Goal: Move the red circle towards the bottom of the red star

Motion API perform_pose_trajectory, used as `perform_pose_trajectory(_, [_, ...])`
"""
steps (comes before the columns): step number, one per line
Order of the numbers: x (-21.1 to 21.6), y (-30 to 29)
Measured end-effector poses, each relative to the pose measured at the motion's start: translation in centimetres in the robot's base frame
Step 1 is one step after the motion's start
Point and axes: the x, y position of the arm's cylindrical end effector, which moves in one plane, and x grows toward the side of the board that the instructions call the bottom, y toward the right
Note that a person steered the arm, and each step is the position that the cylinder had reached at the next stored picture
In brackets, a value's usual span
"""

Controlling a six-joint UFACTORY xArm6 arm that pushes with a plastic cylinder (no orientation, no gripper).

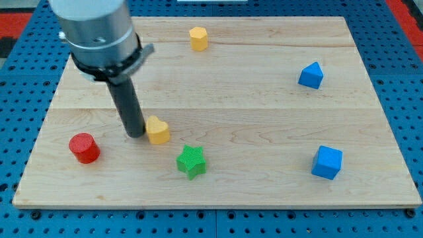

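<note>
Tip (pixel 135 134) touching yellow heart (pixel 157 130), right of red circle (pixel 84 147); no jaws here, only a rod; red star unseen, so destination unclear.

Arm cut off at the top, no red star to be seen

The grey arm housing (pixel 96 30) runs out past the view's top edge, so only its lower part and the dark rod show. My tip (pixel 135 134) stands just left of the yellow heart block (pixel 158 130), too close to tell whether they touch. The wooden board (pixel 264 99) hides most of the blue pegboard (pixel 390 20) under it, which is cut off at every edge of the view.
</note>
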Motion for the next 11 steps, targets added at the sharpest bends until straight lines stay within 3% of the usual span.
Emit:
perform_pose_trajectory(1, [5.4, -2.0])
perform_pose_trajectory(2, [8.9, -7.9])
perform_pose_trajectory(3, [7.9, -12.1])
perform_pose_trajectory(6, [-0.2, -8.9])
perform_pose_trajectory(7, [1.9, -5.1])
perform_pose_trajectory(8, [1.3, -4.0])
perform_pose_trajectory(11, [-3.3, -7.8])
